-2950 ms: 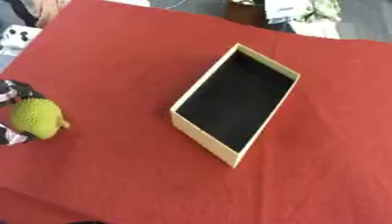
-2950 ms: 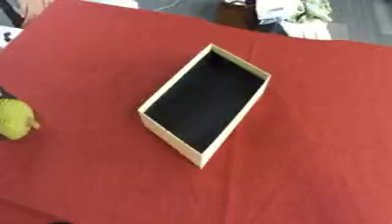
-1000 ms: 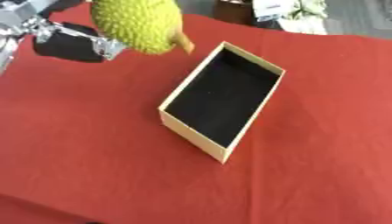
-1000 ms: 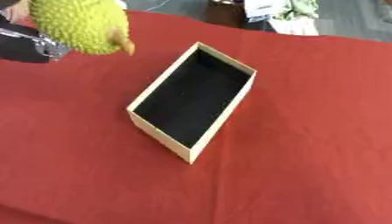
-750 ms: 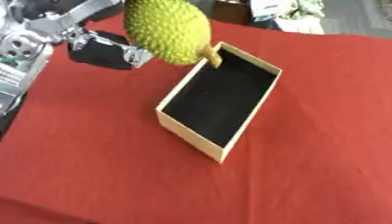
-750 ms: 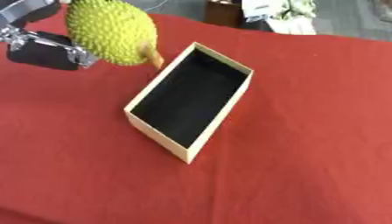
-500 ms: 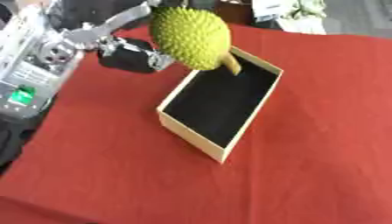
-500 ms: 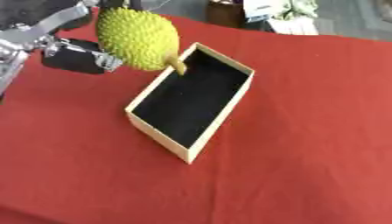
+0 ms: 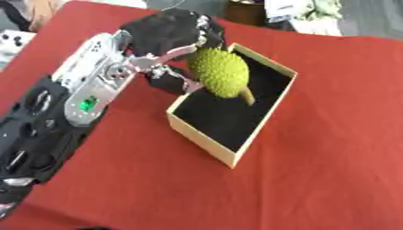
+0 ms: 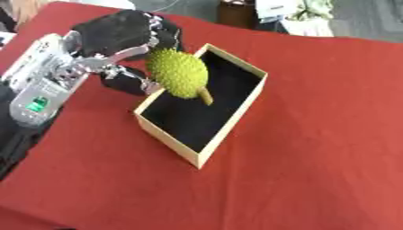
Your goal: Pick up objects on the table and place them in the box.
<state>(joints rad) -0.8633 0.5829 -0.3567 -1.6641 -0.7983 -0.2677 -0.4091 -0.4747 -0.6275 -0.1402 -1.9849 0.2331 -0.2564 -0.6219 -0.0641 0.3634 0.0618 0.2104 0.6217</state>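
Spiky green fruit (image 9: 218, 72) held above the box (image 9: 266, 118), over its black interior, stem pointing down; left hand (image 9: 169, 40) curled round the fruit; red tablecloth (image 9: 330, 157) beneath.

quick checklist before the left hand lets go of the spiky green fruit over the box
1. Left hand curled round the spiky green fruit: ok.
2. Fruit above the box opening, not outside it: ok, near the far end.
3. Box interior free of other things: ok, the visible floor is bare black.
4. Fruit clear of the left wall of the box: cannot tell, it hangs close to that wall.
5. Fruit low enough for a gentle drop: cannot tell.
6. Right hand out of the way: ok, it shows in neither view.
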